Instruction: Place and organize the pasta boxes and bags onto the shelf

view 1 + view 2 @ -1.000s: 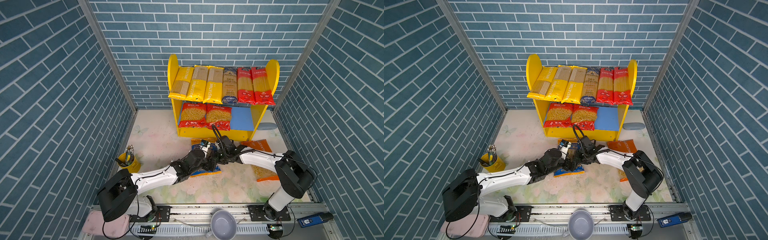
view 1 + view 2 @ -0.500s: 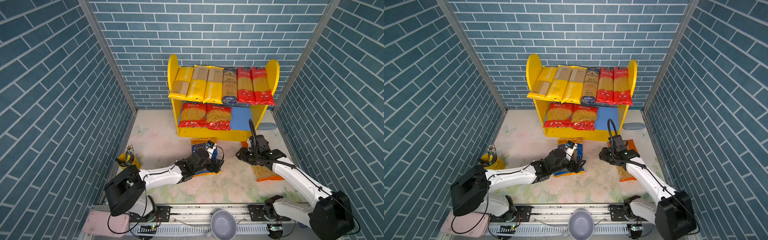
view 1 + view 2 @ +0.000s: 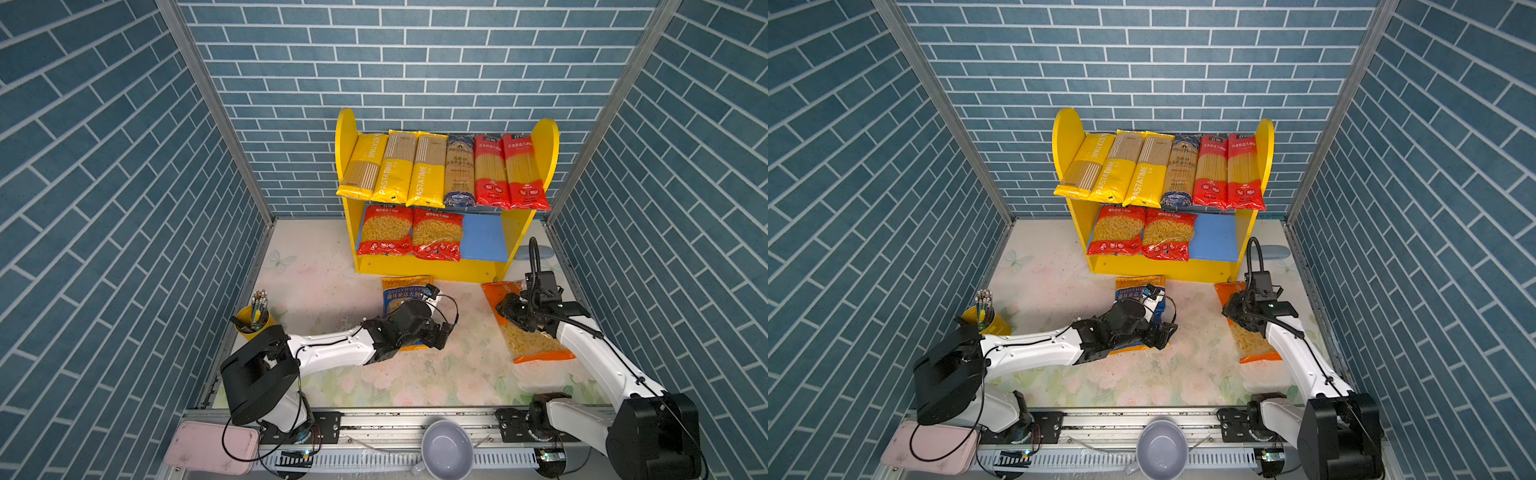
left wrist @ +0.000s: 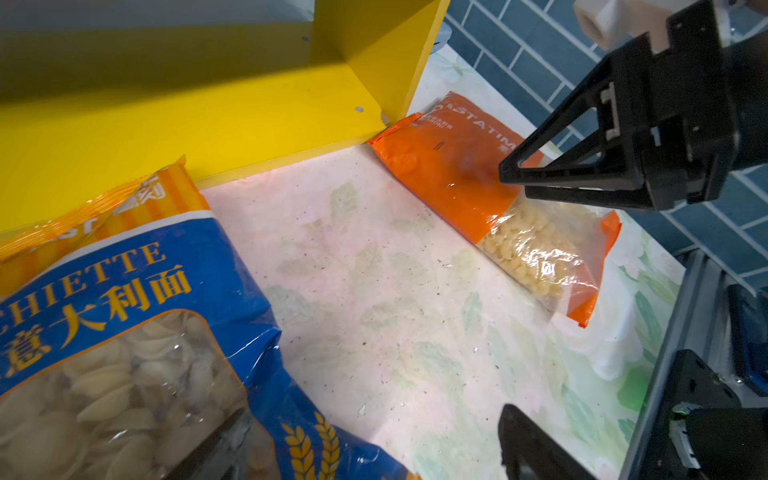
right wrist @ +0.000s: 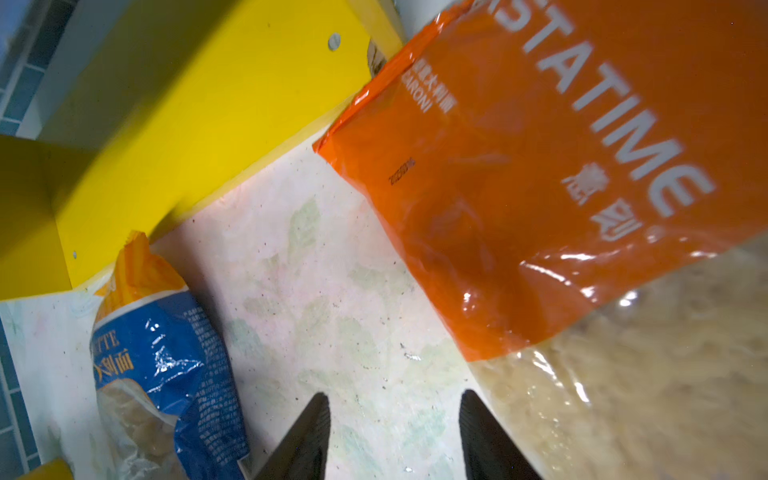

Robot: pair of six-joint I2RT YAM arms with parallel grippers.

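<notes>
**A:** Top views first. On the shelf (image 3: 544, 145): six long packs (image 3: 444, 170) above, two red bags (image 3: 411, 235) below, with a free stretch at the right of the blue lower board (image 3: 484, 237). Left on the table (image 3: 332, 270): blue bag (image 3: 401, 293) just before the shelf, orange bag (image 3: 534, 343) nearer the right wall.

**B:** And the left gripper (image 3: 442, 332)?

**A:** Low over the blue bag's near end, spread wide. Probably the pick-up step for that bag. Right gripper (image 3: 505, 309) above the orange bag.

**B:** Left wrist view?

**A:** Agrees. One finger (image 4: 216, 444) over the bag's clear window, its mate (image 4: 528, 444) over bare table, nothing clamped. Calls for settling across the bag's edge, then closing.

**B:** Right wrist view?

**A:** Right gripper (image 5: 395, 397) about half spread and empty, only tabletop between the tips, orange bag (image 5: 540, 166) just beside. Needs a shift onto the bag before any pinch. Soft film, likely to sag, so best taken near a sealed end.
</notes>
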